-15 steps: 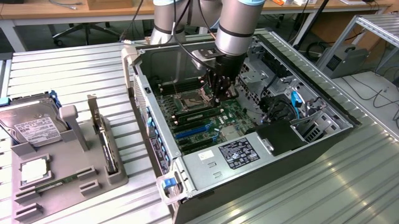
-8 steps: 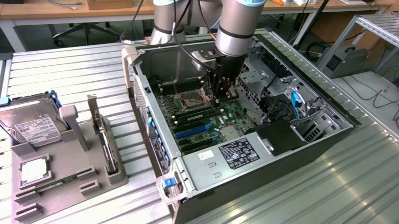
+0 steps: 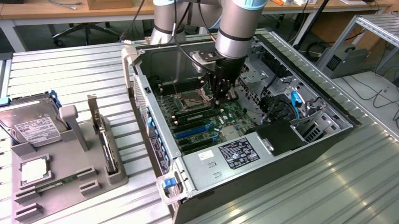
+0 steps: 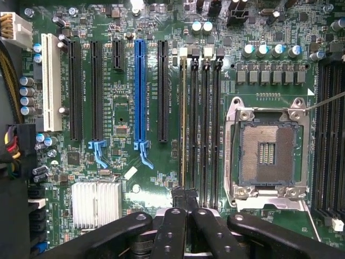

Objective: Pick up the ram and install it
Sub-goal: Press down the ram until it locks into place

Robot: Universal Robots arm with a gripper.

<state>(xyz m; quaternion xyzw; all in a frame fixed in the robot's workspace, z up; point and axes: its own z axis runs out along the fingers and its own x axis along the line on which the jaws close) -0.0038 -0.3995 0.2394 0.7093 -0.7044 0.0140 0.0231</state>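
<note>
One ram (image 3: pixel 57 183) stands on edge in the grey tray (image 3: pixel 93 186) on the exterior view's left, likely staged for pickup, while inside the open case (image 3: pixel 206 186) the clenched gripper (image 3: pixel 219 100) hangs over the memory slots (image 4: pixel 207 118), apparently aligned for pressing.

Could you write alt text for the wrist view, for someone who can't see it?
A robot's closed gripper hangs just above a green computer motherboard, over the near end of a bank of long memory slots. Beside the slots sits an empty processor socket; a blue expansion slot lies on their other side.
</note>
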